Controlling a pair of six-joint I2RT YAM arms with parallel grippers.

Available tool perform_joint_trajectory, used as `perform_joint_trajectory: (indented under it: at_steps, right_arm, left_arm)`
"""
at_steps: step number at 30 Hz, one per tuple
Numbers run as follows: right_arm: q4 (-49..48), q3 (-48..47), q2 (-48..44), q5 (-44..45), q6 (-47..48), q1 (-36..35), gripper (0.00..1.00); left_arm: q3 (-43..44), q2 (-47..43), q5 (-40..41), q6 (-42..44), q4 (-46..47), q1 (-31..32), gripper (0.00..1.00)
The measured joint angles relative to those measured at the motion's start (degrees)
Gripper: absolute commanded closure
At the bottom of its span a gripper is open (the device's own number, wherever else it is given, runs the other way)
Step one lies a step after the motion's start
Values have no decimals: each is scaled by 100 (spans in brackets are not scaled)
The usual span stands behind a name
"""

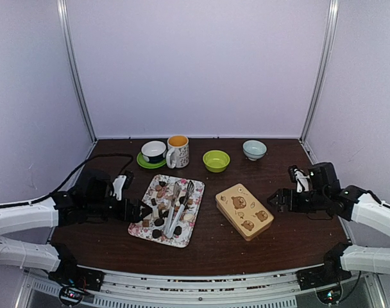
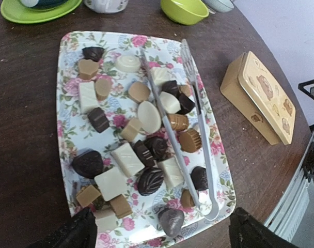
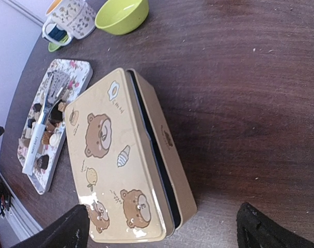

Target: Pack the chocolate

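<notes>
Close to thirty bite-size pieces of chocolate [image 2: 127,159], dark brown, light brown and cream-white, round and square, lie loose on one flowered rectangular tray [image 2: 69,129] toward the left of the dark wooden table [image 1: 208,250]. None is packed yet. One pair of metal tongs [image 1: 178,210] rests on top of them, along the tray's long axis. That axis runs near to far, leaning a little right at the far end. The tongs' hinge is at the near end and their tips are at the far end.

Your left gripper [image 1: 138,210] hangs above the middle of the tray's left edge, with the chocolate lying to its right. Its jaws stand spread wide with nothing between them. That arm is much the nearer to both chocolate and tongs, so I judge the pick-up falls to it.

One tan rectangular tin [image 3: 115,155] with bear pictures lies right of the tray, near it but apart. Its lid is on, and its long axis slants from far left to near right. Your right gripper [image 1: 276,202] hovers just right of the tin, pointing at it, jaws likewise released and empty. It looks the arm placed to open the lid.

Along the far edge you have four vessels: one white cup [image 1: 154,150] on one green saucer [image 1: 144,163], one speckled mug [image 1: 178,152], one lime-green bowl [image 1: 216,160] and one pale blue bowl [image 1: 254,149].
</notes>
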State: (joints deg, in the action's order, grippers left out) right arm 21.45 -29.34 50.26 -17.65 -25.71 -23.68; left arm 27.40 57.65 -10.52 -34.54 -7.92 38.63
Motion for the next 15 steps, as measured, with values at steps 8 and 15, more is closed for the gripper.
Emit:
perform_joint_trajectory:
  at_steps: [8, 15]
  right_arm:
    - [-39, 9, 363, 278, -212, -769, 3]
    - [-114, 22, 608, 400, -374, -1117, 1]
  left_arm:
    - [758, 1051, 1064, -116, -173, 1309, 10]
    - [1373, 1858, 1370, -332, -127, 1996, 13]
